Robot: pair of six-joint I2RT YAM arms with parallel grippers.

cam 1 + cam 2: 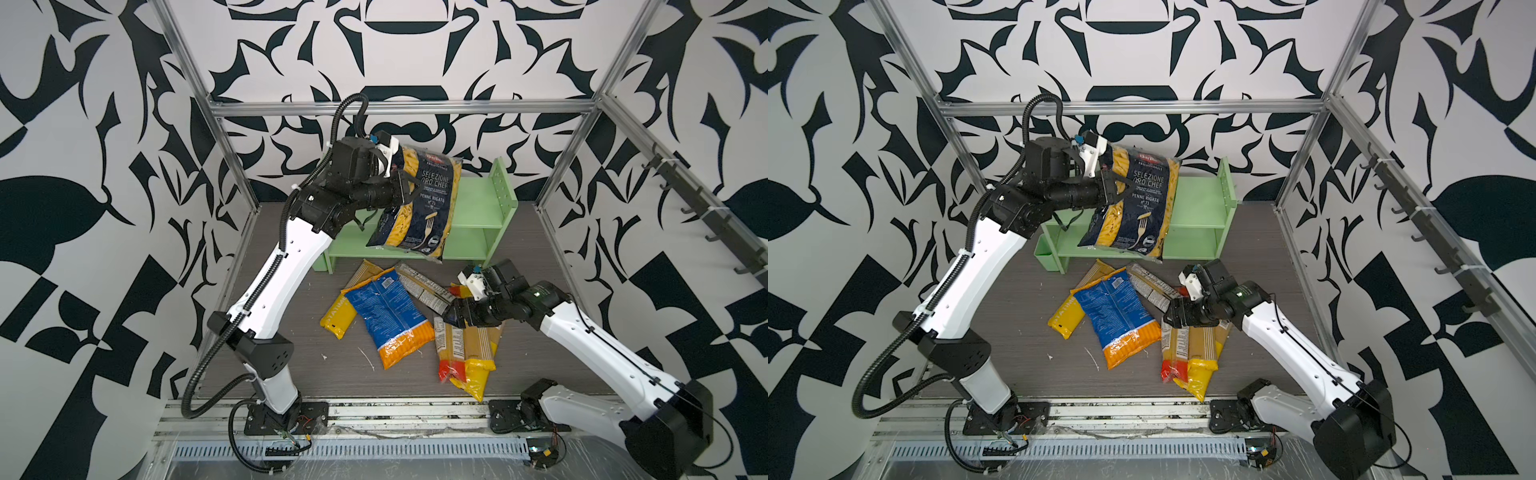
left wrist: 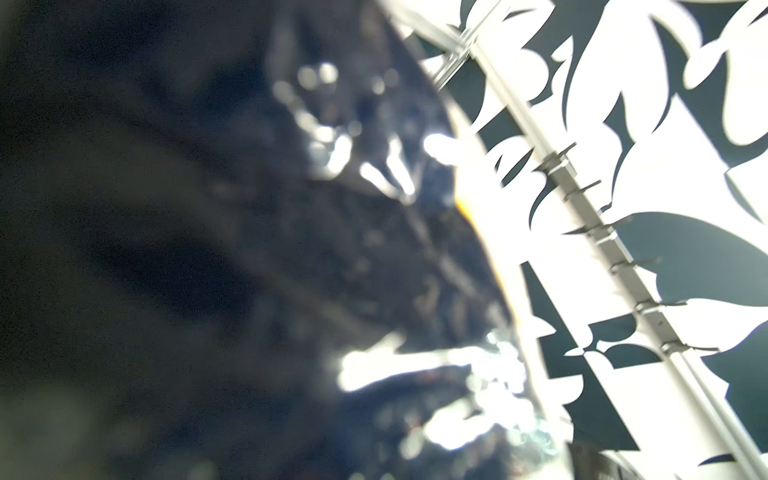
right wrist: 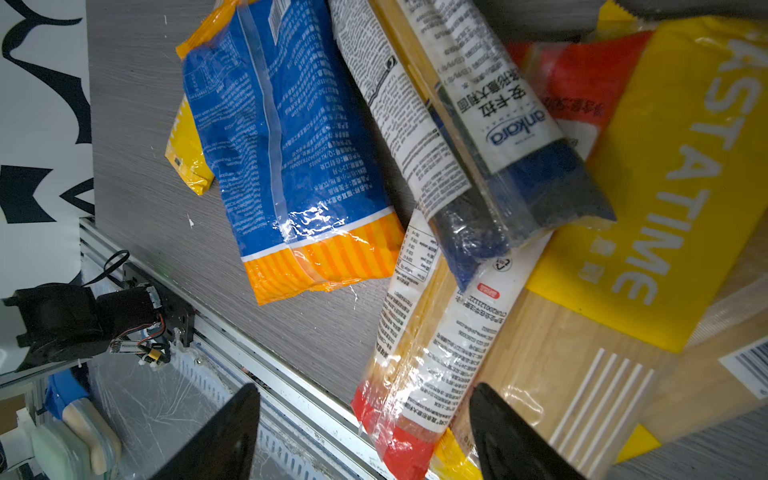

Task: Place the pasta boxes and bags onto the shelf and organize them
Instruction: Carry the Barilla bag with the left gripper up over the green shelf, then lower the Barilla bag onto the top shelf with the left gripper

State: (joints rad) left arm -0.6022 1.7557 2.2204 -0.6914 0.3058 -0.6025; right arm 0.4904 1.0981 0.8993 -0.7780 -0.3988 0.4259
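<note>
My left gripper [image 1: 405,185] is shut on the wide black penne bag [image 1: 419,199], which hangs tilted in front of the pale green shelf [image 1: 478,199] and covers its middle. In the left wrist view that bag [image 2: 291,249] is a dark blur hiding the jaws. The other packs lie on the floor before the shelf: a blue-orange bag [image 1: 386,311], a yellow pack [image 1: 338,320] under it, blue-ended packs [image 3: 519,166], a red-ended pack [image 3: 415,365] and a yellow pack [image 3: 665,187]. My right gripper [image 3: 365,399] hovers open over the red-ended pack.
A small green cup [image 1: 1046,255] hangs at the shelf's left end. Aluminium frame posts stand at the back corners. A rail with hooks [image 1: 685,199] runs along the right wall. Both arm bases sit on the front rail [image 1: 374,415].
</note>
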